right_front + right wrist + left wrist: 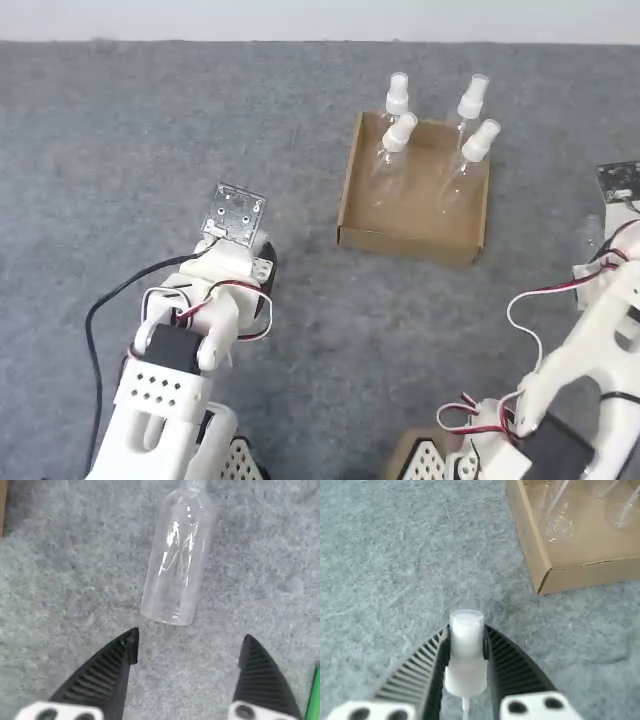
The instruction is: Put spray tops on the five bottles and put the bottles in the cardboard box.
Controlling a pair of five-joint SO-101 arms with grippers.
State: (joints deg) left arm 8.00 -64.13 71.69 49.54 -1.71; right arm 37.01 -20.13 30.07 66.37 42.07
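Left gripper (466,632): black ribbed jaws closed narrow on a white plastic spray top (466,652), head pointing away from the wrist, held over the grey felt-like tabletop cover (395,555) just short of the near left corner of the shallow brown cardboard box (580,577).

Right gripper (190,636): jaws spread wide, holding nothing. It is poised over a fifth clear plastic bottle (177,560) that appears to lie on its side near the right edge of the tabletop, neck bare.

Progress, as judged:
- Four clear plastic bottles (385,170) lie in the box with white tops fitted, heads toward the far edge of the tabletop. Two of the heads project past the box's far wall.
- The last bottle is not yet capped or boxed.
- Left to do: bring top and bottle together, fit the top, place the bottle in the box.
- Roughly four fifths done.

Not resolved:
- Whether the four fitted tops are fully seated.
- The held top's dip tube runs out of the left wrist view.
- The fifth bottle's mouth is cut off in the right wrist view, and its outline is faint in the high view.
- A green object (315,690) at the edge of the right wrist view is unidentified.
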